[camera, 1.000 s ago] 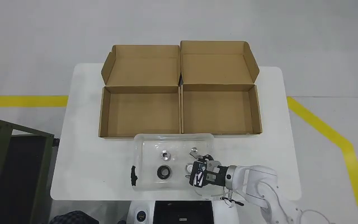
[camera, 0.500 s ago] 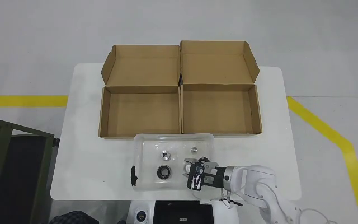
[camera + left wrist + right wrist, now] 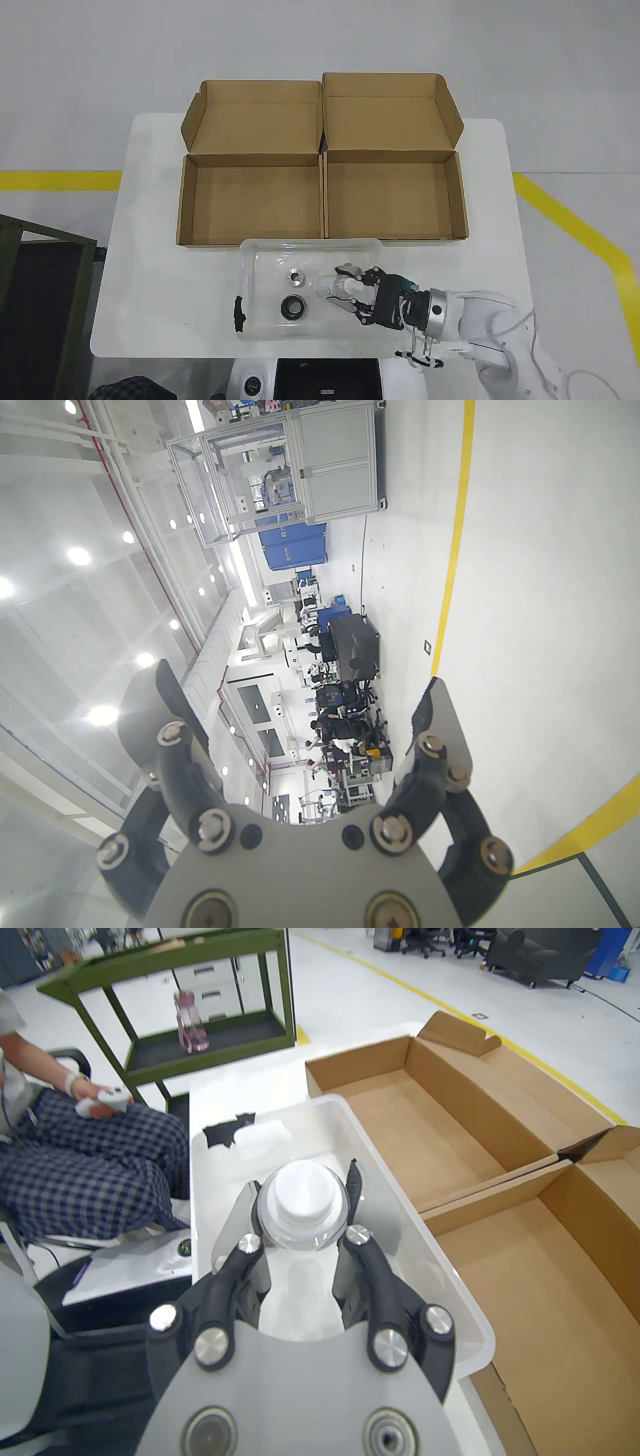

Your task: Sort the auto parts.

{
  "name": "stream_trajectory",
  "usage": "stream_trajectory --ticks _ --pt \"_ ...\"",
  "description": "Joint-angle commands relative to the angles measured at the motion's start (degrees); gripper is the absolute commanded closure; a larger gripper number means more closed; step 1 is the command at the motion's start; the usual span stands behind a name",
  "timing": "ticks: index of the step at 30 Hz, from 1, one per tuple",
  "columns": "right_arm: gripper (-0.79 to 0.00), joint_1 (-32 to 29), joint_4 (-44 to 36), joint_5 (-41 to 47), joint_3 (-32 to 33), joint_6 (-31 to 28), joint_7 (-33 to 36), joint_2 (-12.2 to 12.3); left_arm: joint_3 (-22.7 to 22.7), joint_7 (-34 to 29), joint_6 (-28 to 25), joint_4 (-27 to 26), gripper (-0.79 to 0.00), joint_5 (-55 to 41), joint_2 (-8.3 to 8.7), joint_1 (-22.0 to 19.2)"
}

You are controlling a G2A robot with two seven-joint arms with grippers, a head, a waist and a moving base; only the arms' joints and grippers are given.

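A clear plastic tray [image 3: 262, 262] sits at the table's near edge. In it lie a small silver part [image 3: 295, 275] and a black ring [image 3: 292, 307]. My right gripper [image 3: 338, 287] is over the tray's right half, shut on a bottle with a white cap. The right wrist view shows that bottle clamped between both fingers of the right gripper [image 3: 301, 1178], held above the tray [image 3: 380, 1168] floor. My left gripper [image 3: 297, 677] is open, holds nothing, and points into the room away from the table.
Two open cardboard boxes stand side by side behind the tray, the left box [image 3: 250, 200] and the right box [image 3: 393, 198], both empty. A black strip [image 3: 238, 313] sticks to the tray's left rim. A green cart [image 3: 40, 290] stands off the table's left side.
The right gripper closed on the bottle and its wrist swung round, so the fingers now point left across the tray with the bottle raised. The silver part and black ring stayed put.
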Motion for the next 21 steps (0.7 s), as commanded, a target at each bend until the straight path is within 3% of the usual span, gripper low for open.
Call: stream_trajectory --ticks 1,11,21 --pt "0.0 0.3 1.3 4.7 1.2 0.3 -1.3 0.0 0.0 0.0 0.0 0.0 -0.785 0.0 0.0 0.0" --pt "0.0 0.8 7.7 23.5 8.7 0.8 -6.8 0.5 0.0 0.0 0.0 0.0 -0.785 0.0 0.0 0.0" --pt "0.0 -0.5 9.3 29.3 12.3 2.4 -9.7 0.6 0.0 0.0 0.0 0.0 -0.785 0.0 0.0 0.0"
